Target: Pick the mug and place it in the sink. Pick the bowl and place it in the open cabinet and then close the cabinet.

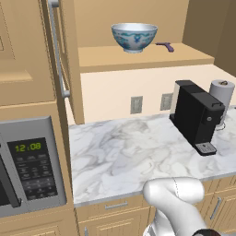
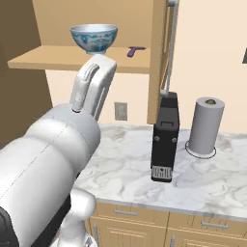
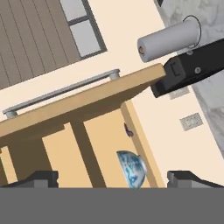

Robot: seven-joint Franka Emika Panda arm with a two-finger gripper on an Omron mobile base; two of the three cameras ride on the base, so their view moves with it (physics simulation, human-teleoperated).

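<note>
- The bowl (image 1: 134,37) stands upright on the shelf of the cabinet (image 1: 147,57), whose door (image 1: 69,55) is swung open (hinged at the left in the left base view).
- A small purple object (image 1: 165,45) lies on the same shelf, just beside the bowl; its type cannot be told.
- The microwave (image 1: 30,166) display reads 12:08.
- A black coffee machine (image 1: 197,116) and a paper-towel roll (image 1: 222,99) stand on the marble counter (image 1: 120,152).
- The arm (image 2: 91,89) is raised toward the shelf; the hand view is strongly rolled.
- The gripper (image 3: 118,180) has its jaws spread wide and grips nothing.
</note>
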